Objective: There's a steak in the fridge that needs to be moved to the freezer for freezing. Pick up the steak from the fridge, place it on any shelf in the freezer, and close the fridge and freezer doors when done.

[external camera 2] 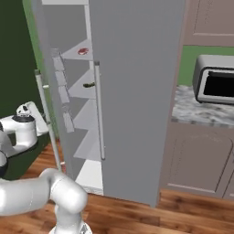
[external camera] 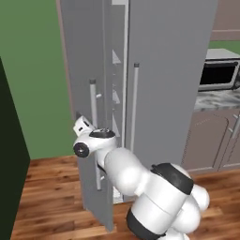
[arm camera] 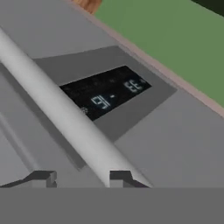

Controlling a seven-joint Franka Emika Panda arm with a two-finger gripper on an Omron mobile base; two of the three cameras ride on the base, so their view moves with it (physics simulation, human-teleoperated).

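Observation:
My gripper (external camera: 88,123) is open at the silver bar handle (external camera: 93,105) of the freezer door (external camera: 79,61), which stands partly open. In the hand view the handle (arm camera: 52,105) runs diagonally down to my gripper (arm camera: 82,177), beside the dark dispenser panel (arm camera: 105,94). The right base view has my gripper (external camera 2: 37,113) at that handle (external camera 2: 45,109). Through the gap, the steak (external camera 2: 82,51), a small red slab, lies on an upper shelf of the freezer (external camera 2: 87,119). A small dark green item (external camera 2: 88,85) lies one shelf lower. The fridge door (external camera: 168,70) is closed and hides the fridge.
A microwave (external camera: 219,74) stands on the marble counter (external camera 2: 196,112) to the right, over brown cabinets (external camera 2: 196,160). A dark panel (external camera: 11,164) closes off the left side. The open freezer door stands over the wood floor (external camera: 51,197) in front of me.

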